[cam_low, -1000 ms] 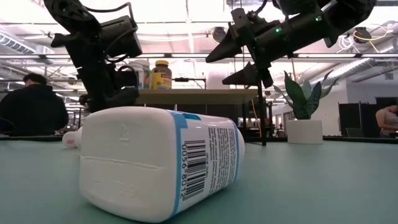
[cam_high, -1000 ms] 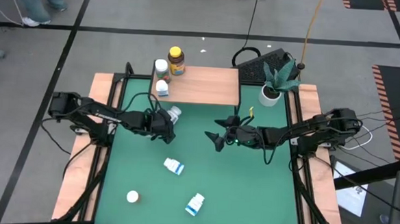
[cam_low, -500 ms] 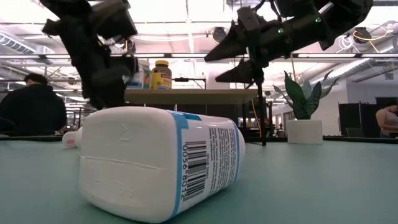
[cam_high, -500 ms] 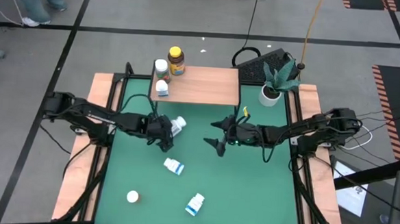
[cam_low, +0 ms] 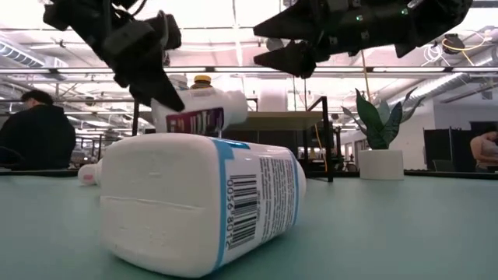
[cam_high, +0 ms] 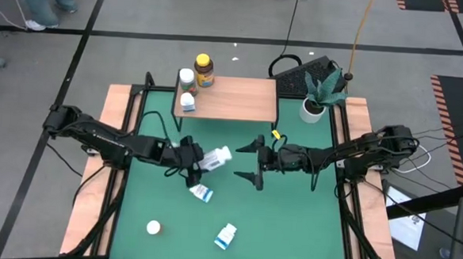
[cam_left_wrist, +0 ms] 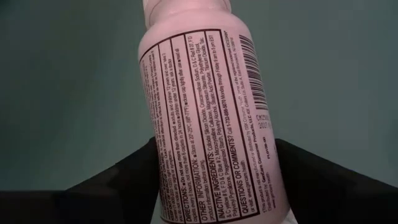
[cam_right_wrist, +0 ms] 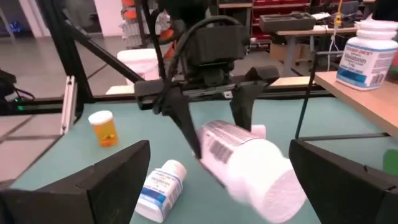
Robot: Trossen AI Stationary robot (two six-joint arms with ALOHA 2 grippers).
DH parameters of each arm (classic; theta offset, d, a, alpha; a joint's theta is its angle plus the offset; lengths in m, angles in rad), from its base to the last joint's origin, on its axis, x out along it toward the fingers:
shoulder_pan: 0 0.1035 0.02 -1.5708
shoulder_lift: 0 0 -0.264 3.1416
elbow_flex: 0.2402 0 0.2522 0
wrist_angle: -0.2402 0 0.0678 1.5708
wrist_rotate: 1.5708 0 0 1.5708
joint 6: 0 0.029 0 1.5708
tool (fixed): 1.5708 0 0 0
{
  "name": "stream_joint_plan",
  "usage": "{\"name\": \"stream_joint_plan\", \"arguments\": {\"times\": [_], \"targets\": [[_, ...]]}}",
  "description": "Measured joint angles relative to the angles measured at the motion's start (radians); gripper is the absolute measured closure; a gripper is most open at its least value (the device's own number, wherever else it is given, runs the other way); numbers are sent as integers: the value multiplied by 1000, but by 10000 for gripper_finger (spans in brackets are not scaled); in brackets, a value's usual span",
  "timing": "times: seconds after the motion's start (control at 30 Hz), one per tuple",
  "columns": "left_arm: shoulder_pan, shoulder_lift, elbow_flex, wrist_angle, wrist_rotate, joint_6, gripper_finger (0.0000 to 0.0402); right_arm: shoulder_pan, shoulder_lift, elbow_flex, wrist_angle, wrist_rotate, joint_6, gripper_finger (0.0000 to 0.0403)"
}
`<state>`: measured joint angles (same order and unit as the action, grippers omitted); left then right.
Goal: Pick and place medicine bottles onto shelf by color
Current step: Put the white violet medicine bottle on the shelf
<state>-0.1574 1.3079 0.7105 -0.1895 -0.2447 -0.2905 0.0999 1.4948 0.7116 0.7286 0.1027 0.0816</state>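
White bottle lifted above the green worktop, offered sideways toward the other arm.

Shelf at the far edge, carrying three bottles at its left end: amber bottle, white-capped bottle, small white bottle. Left gripper mid-worktop, jaws clamped on the base of a white bottle held off the surface, cap pointing toward the right gripper. Right gripper just beside that cap, not touching, jaws wide apart. Lying below on the worktop: blue-labelled bottle, another blue-labelled bottle, little white-capped orange bottle standing near the front left.
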Motion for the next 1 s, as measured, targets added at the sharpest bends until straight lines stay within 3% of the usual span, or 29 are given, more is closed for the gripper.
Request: {"name": "stream_joint_plan", "arguments": {"times": [0.17, 0.37, 0.53, 0.77, 1.0], "targets": [[-43, -1, -2, 105, 8, 108, 120, 20, 0, 0, 2, -11, -49, 26], [-64, -1, -2, 299, 201, 265, 119, 27, 0, 0, 40, -130, -147, 26], [-72, -1, -2, 405, 326, 299, 119, 41, 0, 0, 85, -262, -153, 26], [-72, 4, -2, 408, 335, 297, 119, 101, 0, 0, 131, -208, -259, 36], [-72, 4, -2, 414, 335, 284, 119, 115, 0, 0, 136, -172, -331, 92]]}}
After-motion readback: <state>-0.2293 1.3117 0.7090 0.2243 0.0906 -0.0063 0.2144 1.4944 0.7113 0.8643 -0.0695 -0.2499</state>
